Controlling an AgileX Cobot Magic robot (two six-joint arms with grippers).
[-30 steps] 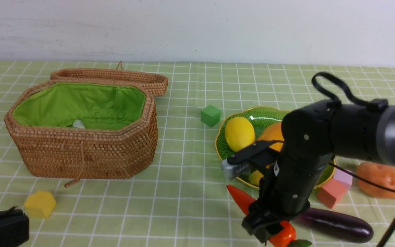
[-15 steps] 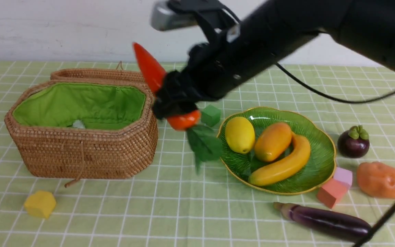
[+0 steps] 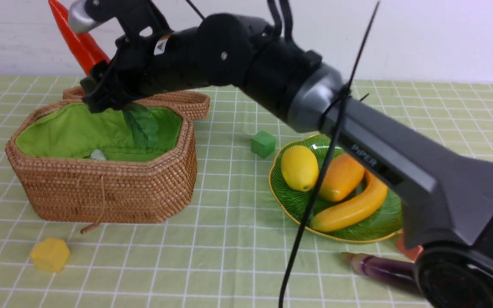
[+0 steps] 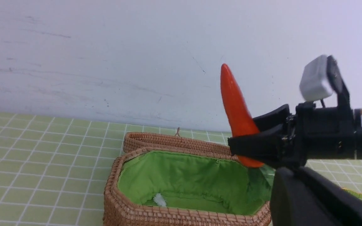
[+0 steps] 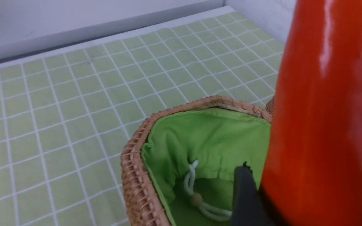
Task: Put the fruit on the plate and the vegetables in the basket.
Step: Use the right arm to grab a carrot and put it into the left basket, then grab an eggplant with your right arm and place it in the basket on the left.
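My right gripper [image 3: 99,90] grips the red-orange carrot [image 3: 76,40] and holds it above the wicker basket [image 3: 101,192]. The carrot's tip points up and its green leaves [image 3: 142,124] hang into the green lining. In the right wrist view the carrot [image 5: 322,110] fills the space between the dark fingers [image 5: 247,194]. A lemon [image 3: 299,167], a mango [image 3: 343,177] and a banana [image 3: 353,207] lie on the green plate [image 3: 281,201]. The eggplant [image 3: 379,267] lies on the cloth in front of the plate. My left gripper [image 4: 283,180] is shut and empty, beside the basket [image 4: 127,210].
A green block [image 3: 262,143] sits between basket and plate. A yellow block [image 3: 50,254] lies in front of the basket. The basket's lid [image 3: 178,100] lies open behind it. My right arm [image 3: 379,162] spans the table and hides its right side.
My right arm lifted the carrot from the cloth near the eggplant and swung it up and left, and it is now over the basket. The left arm has left the front view.
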